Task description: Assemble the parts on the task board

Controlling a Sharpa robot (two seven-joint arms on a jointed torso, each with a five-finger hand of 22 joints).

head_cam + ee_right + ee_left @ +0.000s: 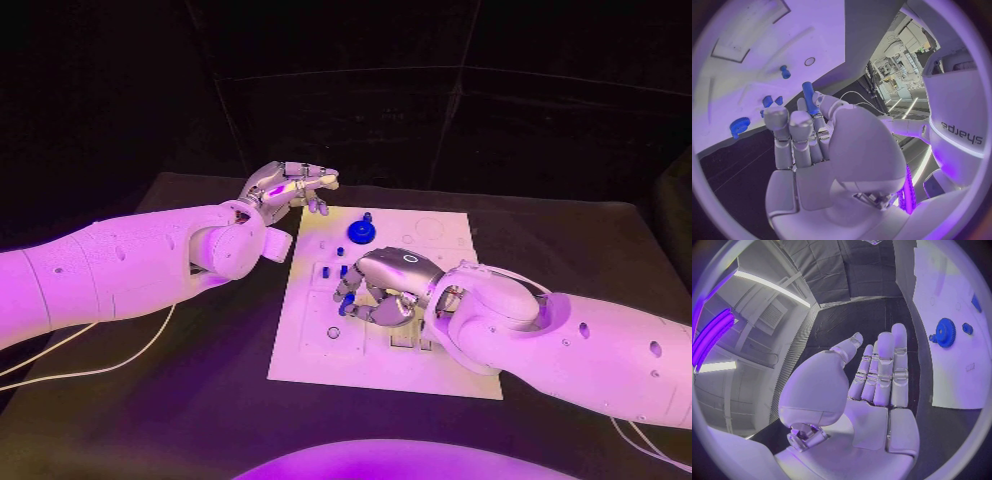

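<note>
The board (433,370) lies mid-surface (173,420). The right hand (387,288) hovers over its middle, fingers (792,125) curled around a blue peg (809,96), holding it near the tips. A blue gear (359,231) sits at the board's far end, with small blue parts (335,271) between it and the right hand. The left hand (283,186) hangs just off the board's far left corner, fingers (886,370) straight, close together, holding nothing.
</note>
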